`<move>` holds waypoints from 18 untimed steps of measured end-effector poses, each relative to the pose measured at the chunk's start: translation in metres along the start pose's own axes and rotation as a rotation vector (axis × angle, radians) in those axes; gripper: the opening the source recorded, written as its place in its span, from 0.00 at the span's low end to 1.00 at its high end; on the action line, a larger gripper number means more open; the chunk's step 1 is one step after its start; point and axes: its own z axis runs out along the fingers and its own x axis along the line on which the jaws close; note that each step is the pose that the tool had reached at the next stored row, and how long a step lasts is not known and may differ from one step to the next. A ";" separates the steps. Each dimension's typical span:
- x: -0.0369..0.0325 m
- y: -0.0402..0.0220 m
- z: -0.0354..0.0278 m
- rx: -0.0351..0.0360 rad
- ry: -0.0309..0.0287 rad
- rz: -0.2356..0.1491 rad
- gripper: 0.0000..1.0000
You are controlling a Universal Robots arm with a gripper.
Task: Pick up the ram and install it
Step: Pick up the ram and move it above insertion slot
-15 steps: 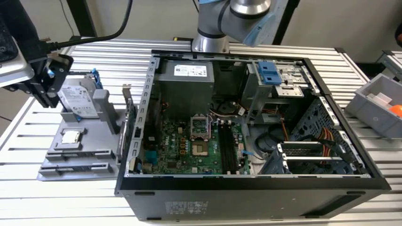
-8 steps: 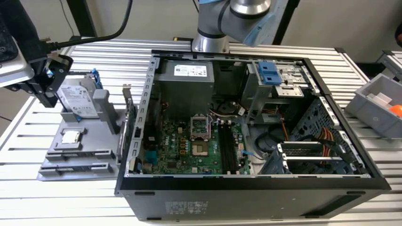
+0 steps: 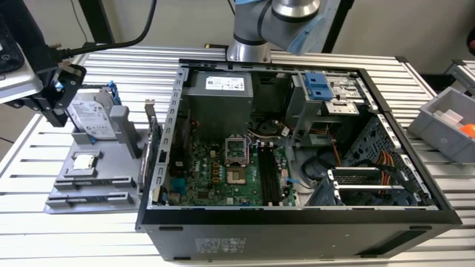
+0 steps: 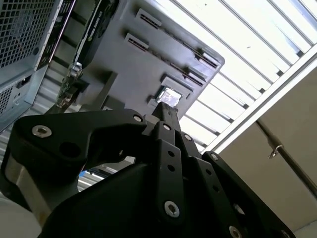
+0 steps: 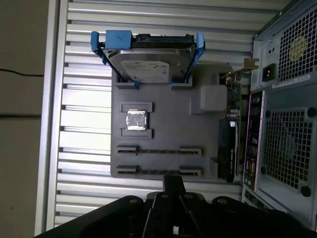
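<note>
With my pincer (image 5: 173, 181) pinched narrow and empty, the ram (image 5: 158, 172) stands on edge in the grey holder (image 5: 168, 124) just ahead of my tips, so I judge a good grasp needs me square across its middle, gripping gently.

The gripper (image 5: 173, 184) covers none of the nearest ram (image 5: 148, 171).
</note>
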 end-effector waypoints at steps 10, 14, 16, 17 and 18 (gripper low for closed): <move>-0.0001 0.0014 0.0000 0.0029 0.0049 -0.084 0.00; -0.0002 0.0022 0.0000 0.0042 0.0062 -0.105 0.00; -0.0001 0.0022 0.0000 0.0042 0.0063 -0.106 0.00; -0.0002 0.0022 0.0000 0.0042 0.0063 -0.106 0.00; -0.0002 0.0022 0.0000 0.0043 0.0063 -0.106 0.00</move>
